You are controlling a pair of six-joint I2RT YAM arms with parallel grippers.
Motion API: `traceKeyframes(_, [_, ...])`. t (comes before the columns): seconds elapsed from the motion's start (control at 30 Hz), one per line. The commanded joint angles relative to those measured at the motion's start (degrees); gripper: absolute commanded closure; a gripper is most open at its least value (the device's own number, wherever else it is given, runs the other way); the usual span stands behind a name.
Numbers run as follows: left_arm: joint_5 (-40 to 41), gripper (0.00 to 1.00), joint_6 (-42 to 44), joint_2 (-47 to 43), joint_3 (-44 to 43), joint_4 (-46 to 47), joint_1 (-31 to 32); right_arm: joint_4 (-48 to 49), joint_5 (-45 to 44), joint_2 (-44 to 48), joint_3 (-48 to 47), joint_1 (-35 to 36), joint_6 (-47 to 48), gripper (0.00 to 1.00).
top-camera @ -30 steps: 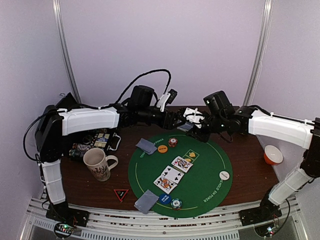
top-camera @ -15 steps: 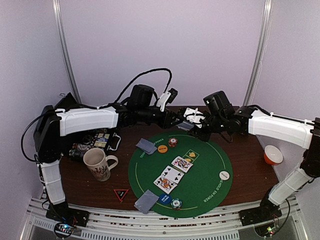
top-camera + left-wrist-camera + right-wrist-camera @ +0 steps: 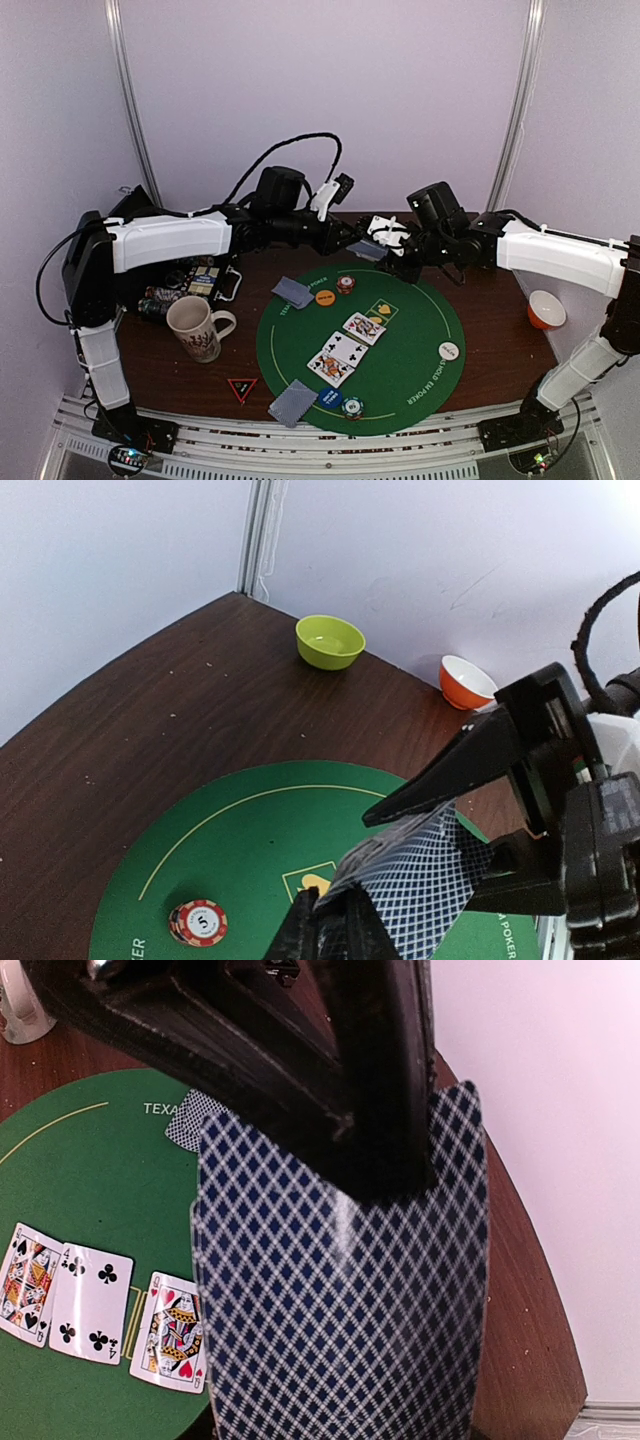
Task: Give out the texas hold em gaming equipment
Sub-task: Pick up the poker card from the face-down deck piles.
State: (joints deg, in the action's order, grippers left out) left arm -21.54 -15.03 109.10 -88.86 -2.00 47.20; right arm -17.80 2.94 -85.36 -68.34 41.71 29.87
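1. A thin pack of paper playing cards with grey-blue lattice backs (image 3: 340, 1290) hangs in the air over the far edge of the round green felt mat (image 3: 410, 330), between the two arms.
2. The right gripper (image 3: 388, 246) looks clamped on the pack. The left wrist view shows one of its black fingers lying across the top, but its own camera shows only card backs.
3. The left gripper (image 3: 330, 915) has its fingers pressed together on the pack's near corner.
4. The cards are probably light, thin, springy and slick, so they bow and slide over one another.
5. A single card is best pinched flat near a corner or edge and drawn along its own plane while the other arm holds the rest firmly.
6. A loose hold could let the fan spill.
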Motion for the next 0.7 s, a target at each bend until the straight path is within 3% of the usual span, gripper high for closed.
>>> traceKeyframes(0.0, [-0.63,0.89,1.01,-2.71,0.63,0.40,-0.44,0.52,-0.13,0.59,-1.99,-0.32,0.28,0.55])
traceKeyframes(0.17, [-0.54,0.90,1.04,-3.64,1.21,0.44,-0.44,0.83,-0.17,0.98,-1.57,-0.87,0.19,0.55])
traceKeyframes(0.33, [-0.13,0.73,1.73,-4.20,1.67,0.53,-0.43,0.95,0.17,1.49,-0.92,-1.46,0.02,0.55])
traceKeyframes(0.53, [-2.66,1.00,1.67,-3.87,1.47,0.67,-0.44,0.93,0.23,2.02,-0.85,-1.57,-0.11,0.55])
traceKeyframes(0.67, [-2.84,1.00,1.84,-4.35,1.63,1.03,-0.44,0.93,0.05,2.13,-0.67,-1.84,-0.18,0.55])
